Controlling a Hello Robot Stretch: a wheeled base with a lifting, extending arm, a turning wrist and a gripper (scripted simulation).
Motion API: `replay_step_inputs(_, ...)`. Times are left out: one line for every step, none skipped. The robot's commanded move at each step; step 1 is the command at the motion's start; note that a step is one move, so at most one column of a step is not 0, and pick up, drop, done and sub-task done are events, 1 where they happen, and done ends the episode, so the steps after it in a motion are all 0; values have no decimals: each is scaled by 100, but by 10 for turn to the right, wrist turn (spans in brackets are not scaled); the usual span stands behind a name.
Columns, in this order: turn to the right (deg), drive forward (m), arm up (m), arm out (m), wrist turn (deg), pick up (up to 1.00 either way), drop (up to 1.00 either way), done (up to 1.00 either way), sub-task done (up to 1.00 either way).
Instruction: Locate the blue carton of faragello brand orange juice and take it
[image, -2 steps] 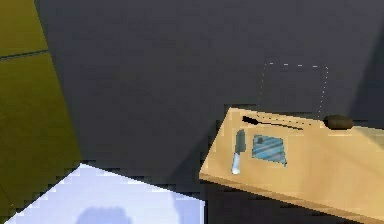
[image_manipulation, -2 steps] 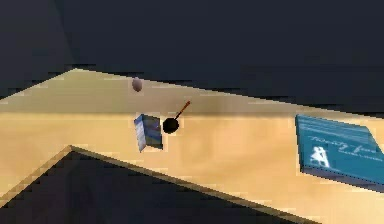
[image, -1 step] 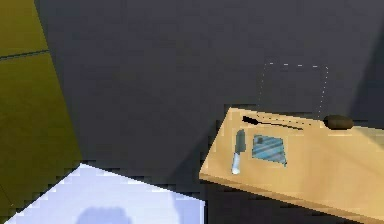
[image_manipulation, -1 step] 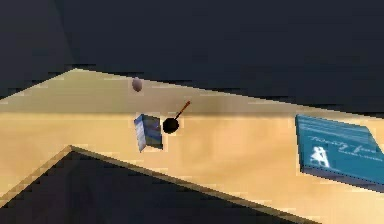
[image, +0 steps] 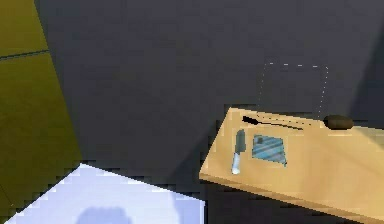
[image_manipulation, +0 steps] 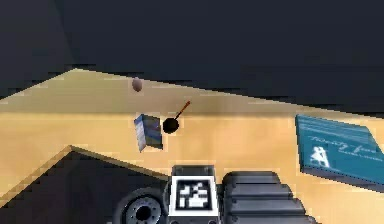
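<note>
Your blue carton (image_manipulation: 147, 131) stands on the wooden counter (image_manipulation: 60, 110) in the arm side view, a little left of centre, as a small blue box. Just beside it at its 1 o'clock lies a dark ladle (image_manipulation: 172, 122). Its bowl is nearest the carton and its reddish handle runs away toward 1 o'clock. At the carton's 12 o'clock, farther out on the counter, sits a small brownish oval (image_manipulation: 137, 85). At its 3 o'clock, well apart, a blue book (image_manipulation: 340, 150) lies flat near the view's right edge.

At the carton's 5 o'clock, by the bottom edge, you see a white marker square (image_manipulation: 194, 193) with black marks. A ribbed dark piece of the arm (image_manipulation: 255, 195) is at the square's 3 o'clock, and the dark body of the gripper (image_manipulation: 142, 207) at its 8 o'clock. You cannot make out the fingers, so you cannot tell how they are set or whether the gripper holds anything.

In the forward view the wooden surface sits at the picture's 4 o'clock, and a blue-grey square (image: 268, 148) lies on it. You cannot tell whether this is the carton. A knife (image: 238, 152) lies just beside the square at its 9 o'clock, and a long dark utensil (image: 275, 122) at its 12 o'clock. A dark brown lump (image: 338, 123) sits at its 2 o'clock. An olive panel (image: 25, 90) fills the picture's 9 o'clock, and pale floor (image: 90, 200) its 7 o'clock.
</note>
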Motion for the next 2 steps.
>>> replay_step_inputs(0, 0, 0, 24, 0, 0, 0, 0, 0)
replay_step_inputs(0, 0, 0, 0, 450, 0, 0, 0, 0)
